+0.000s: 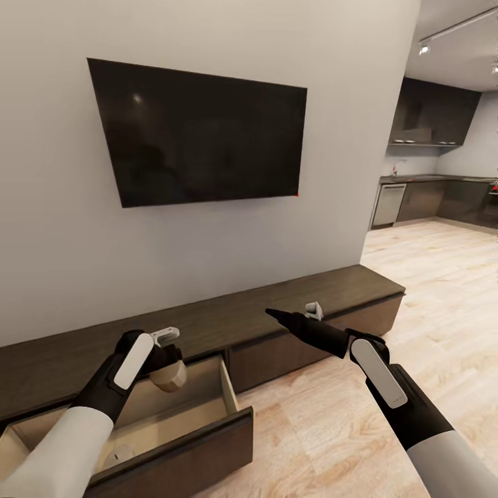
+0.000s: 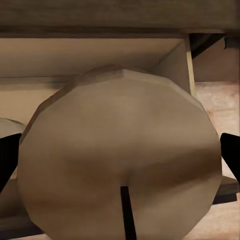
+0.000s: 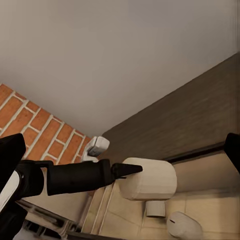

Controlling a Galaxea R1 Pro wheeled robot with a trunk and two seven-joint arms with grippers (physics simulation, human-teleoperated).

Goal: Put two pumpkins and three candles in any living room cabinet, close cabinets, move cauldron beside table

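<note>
Candle point(image 1: 168, 374), clamped in left gripper point(image 1: 164, 360) above open drawer point(image 1: 232, 394), could topple onto others if released high; right gripper point(image 1: 290, 319) empty, jaws apart.

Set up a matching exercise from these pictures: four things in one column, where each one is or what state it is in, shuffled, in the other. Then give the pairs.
Things:
1. candle
2. television
3. cabinet drawer
4. right gripper

Places or states:
A. mounted on the white wall
B. pulled open, showing a pale interior
C. held in the left gripper over the drawer
D. empty, hovering in front of the cabinet top

Pairs: 1-C, 2-A, 3-B, 4-D
</note>
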